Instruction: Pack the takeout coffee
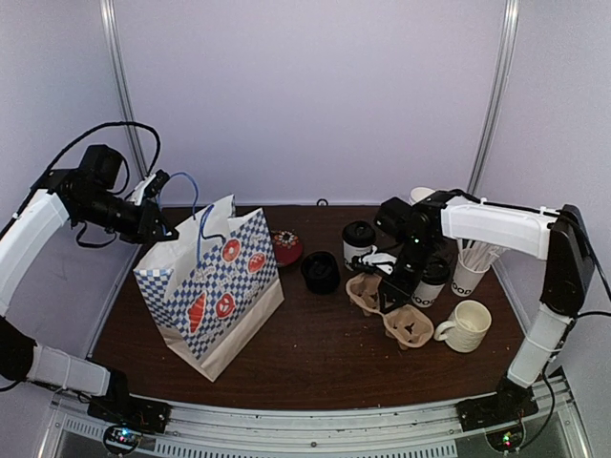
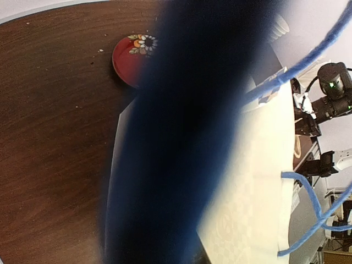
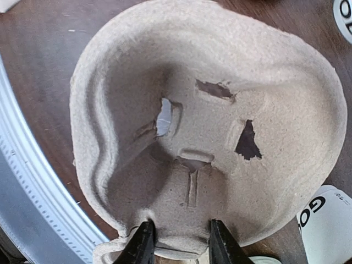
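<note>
Brown pulp two-cup carrier (image 1: 387,307) sitting pinched in my right gripper (image 1: 391,274), with the bag off to its left.
I am gripping the carrier's rim with fingers narrowed on it. Its long axis is running far-left to near-right. The blue-and-white checked paper bag (image 1: 215,286) is standing well apart leftward, beside my left gripper (image 1: 153,205), which is shut.

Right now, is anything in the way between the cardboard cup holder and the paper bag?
Yes. On the table, between the pulp carrier, pinched by the right gripper, and the checkered bag, sit a black round object and a red dish. Lifting over them would probably clear both.
</note>
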`<action>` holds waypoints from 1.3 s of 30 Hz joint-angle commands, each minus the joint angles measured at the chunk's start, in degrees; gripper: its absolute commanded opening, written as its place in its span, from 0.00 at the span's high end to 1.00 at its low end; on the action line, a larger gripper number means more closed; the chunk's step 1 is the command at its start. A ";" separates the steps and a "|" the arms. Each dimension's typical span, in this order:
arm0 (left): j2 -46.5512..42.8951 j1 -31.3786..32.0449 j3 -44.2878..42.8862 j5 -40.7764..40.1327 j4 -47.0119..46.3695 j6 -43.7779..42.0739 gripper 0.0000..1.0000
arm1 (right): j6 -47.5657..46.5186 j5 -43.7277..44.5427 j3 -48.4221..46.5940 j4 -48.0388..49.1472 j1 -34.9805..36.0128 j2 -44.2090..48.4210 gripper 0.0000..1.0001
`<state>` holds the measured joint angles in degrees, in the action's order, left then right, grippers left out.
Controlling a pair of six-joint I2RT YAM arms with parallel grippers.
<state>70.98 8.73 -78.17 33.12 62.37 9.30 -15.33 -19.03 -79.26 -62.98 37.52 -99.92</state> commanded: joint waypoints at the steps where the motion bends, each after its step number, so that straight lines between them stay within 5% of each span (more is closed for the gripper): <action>1: 0.02 0.32 -2.69 4.80 -1.97 -0.32 1.00 | -2.89 -7.00 -2.96 -2.28 -0.09 5.29 0.67; 13: -2.27 2.44 -4.56 15.49 1.51 0.11 1.00 | -5.54 -10.83 -19.31 -5.03 -0.13 13.67 0.66; 23: -0.37 15.53 -7.58 16.25 5.33 -0.68 1.00 | -5.10 -11.98 -33.85 -5.80 -0.08 13.77 0.66; 39: 25.61 29.74 -25.62 15.66 5.29 -6.20 1.00 | -4.48 -24.62 -48.45 -6.30 2.23 9.85 0.65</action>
<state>92.82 37.10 -97.27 47.16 68.23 5.41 -19.70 -40.21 -125.47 -68.88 38.35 -88.68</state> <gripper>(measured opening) 0.003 0.354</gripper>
